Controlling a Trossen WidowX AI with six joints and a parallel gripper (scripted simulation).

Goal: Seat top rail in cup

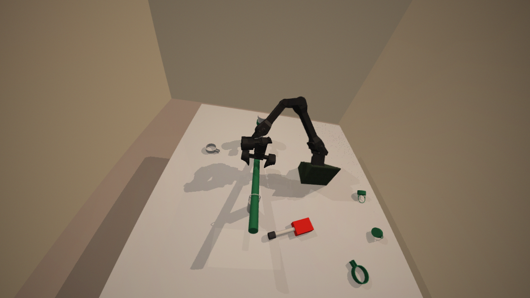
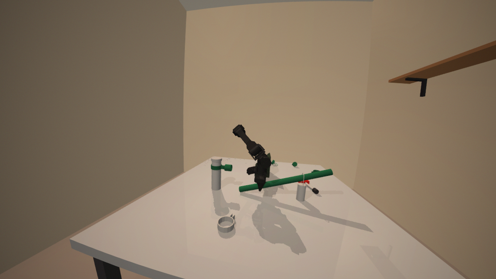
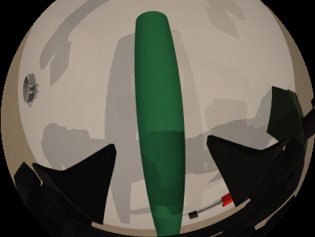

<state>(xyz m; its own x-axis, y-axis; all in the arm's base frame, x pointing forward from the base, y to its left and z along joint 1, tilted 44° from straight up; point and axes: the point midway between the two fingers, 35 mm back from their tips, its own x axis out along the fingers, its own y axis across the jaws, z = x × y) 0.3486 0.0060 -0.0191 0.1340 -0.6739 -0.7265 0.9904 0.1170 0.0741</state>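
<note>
The green rail (image 1: 253,218) (image 2: 284,181) (image 3: 156,75) passes through the wire loop on the short grey post (image 2: 300,193) and slopes down toward the big post (image 2: 216,181). Its low end is apart from and below the green cup (image 2: 228,167). The cup hangs on the green band (image 2: 215,167), high on the big post near its cap. My gripper (image 1: 256,165) (image 2: 260,188) (image 3: 163,145) is open and empty, with one finger on each side of the rail near its low end. In the top view the arm hides most of the big post.
A grey band (image 2: 226,229) lies on the table left of the rail in the top view. A red mallet (image 1: 302,227) lies to the rail's right. Green fittings (image 1: 361,192) (image 1: 377,232) lie near the right edge. The arm's base (image 1: 318,174) stands right of the rail.
</note>
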